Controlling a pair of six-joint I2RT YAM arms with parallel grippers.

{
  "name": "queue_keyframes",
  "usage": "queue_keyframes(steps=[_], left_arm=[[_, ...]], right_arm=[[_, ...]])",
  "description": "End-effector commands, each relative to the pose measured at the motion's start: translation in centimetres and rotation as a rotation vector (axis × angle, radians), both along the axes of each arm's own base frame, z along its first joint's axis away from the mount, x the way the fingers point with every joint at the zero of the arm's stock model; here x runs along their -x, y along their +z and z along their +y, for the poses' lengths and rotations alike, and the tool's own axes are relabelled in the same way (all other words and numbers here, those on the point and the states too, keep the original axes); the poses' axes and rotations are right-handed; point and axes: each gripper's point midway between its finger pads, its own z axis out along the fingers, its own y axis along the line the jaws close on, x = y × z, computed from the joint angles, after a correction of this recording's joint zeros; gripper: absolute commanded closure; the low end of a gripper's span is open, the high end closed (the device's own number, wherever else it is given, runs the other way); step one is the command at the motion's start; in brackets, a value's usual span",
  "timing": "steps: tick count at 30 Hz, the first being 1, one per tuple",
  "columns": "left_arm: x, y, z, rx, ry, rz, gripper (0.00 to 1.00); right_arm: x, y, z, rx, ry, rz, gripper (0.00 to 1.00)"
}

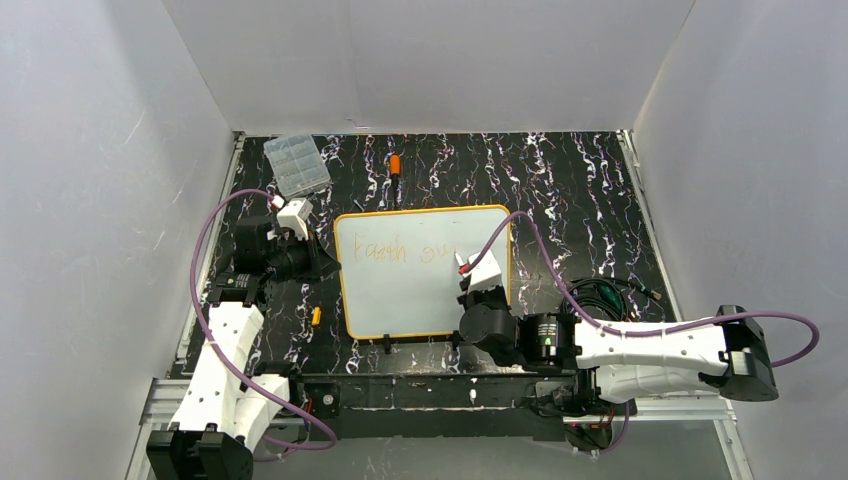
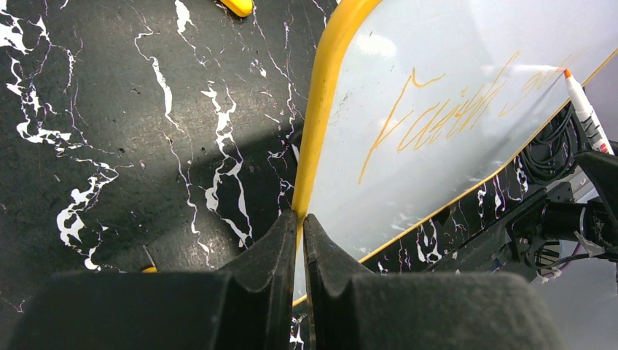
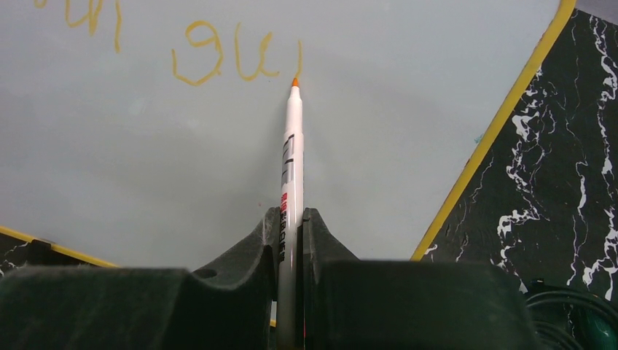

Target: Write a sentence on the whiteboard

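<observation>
The whiteboard stands at a slant mid-table, white with a yellow rim. One line of the sentence in thin orange strokes crosses its upper part, ending in "gu" plus a short stroke. My right gripper is shut on a white marker. The marker's orange tip touches the board at the bottom of that last stroke. My left gripper is shut on the board's left rim, which runs in between its fingertips. From above it sits at the board's left edge.
A clear compartment box stands at the back left, with an orange-and-black tool to its right. A small yellow piece lies left of the board. Black cable coils sit right of the board. White walls enclose the table.
</observation>
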Motion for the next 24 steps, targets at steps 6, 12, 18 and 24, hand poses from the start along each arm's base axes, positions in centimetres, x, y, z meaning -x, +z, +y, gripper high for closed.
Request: queue_keyframes(steps=[6, 12, 18, 24], left_arm=[[0.1, 0.9, -0.1, 0.005, -0.009, -0.026, 0.93], [0.1, 0.9, -0.1, 0.004, -0.006, -0.026, 0.93], [0.1, 0.9, -0.1, 0.003, -0.006, -0.024, 0.93], [0.1, 0.8, -0.1, 0.003, -0.006, -0.021, 0.93]], right_arm=[[0.5, 1.0, 0.0, -0.069, 0.001, 0.034, 0.99], [0.2, 3.7, 0.5, -0.138, 0.018, -0.02, 0.99], [-0.5, 5.0, 0.8, -0.12, -0.008, -0.08, 0.99], [-0.8, 5.2, 1.0, -0.097, -0.028, -0.101, 0.99]])
